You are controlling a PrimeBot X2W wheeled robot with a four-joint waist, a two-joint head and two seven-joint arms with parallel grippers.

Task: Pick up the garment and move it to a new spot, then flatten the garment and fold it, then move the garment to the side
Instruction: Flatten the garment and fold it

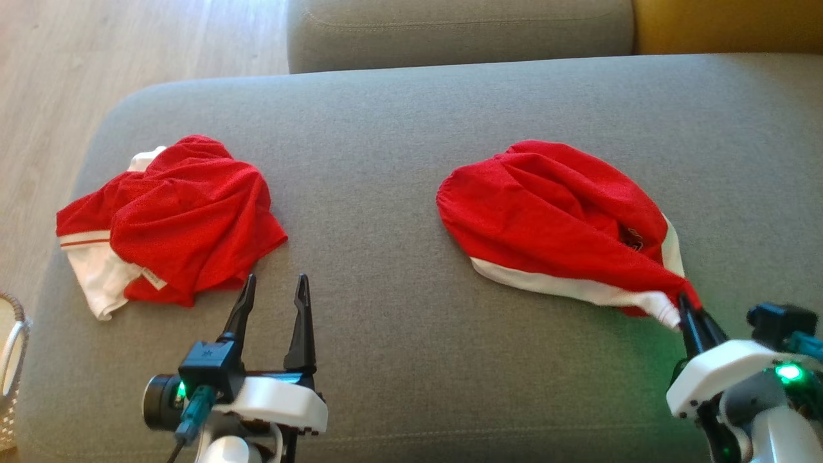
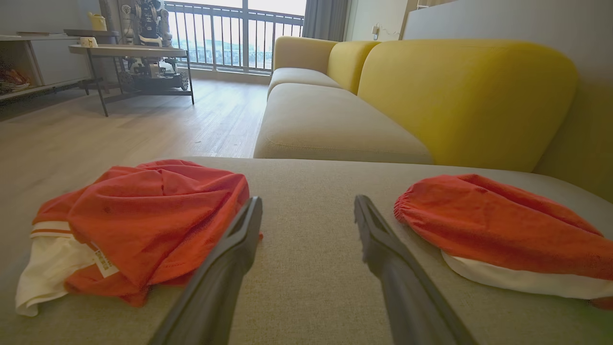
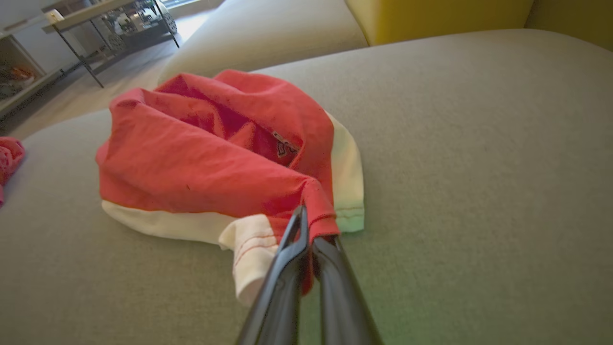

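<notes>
Head view: the crumpled red mesh garment with white band (image 1: pixel 559 225) lies right of centre on the grey fabric sofa cushion (image 1: pixel 398 161), its long axis slanting toward the right jaws, the nearer pair. Left wrist view: left jaws spread wide, empty, above bare cushion. Right wrist view: right jaws pressed together, pinching the garment's near hem.

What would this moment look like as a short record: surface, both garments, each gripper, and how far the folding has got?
surface: grey cushion
left garment: red and white, crumpled heap, held by no gripper
right garment: red and white, bunched on the cushion
right gripper: shut on the near corner of the right garment
left gripper: open, empty, over bare cushion beside the left garment
progress: right garment gripped, not yet flattened or folded
</notes>
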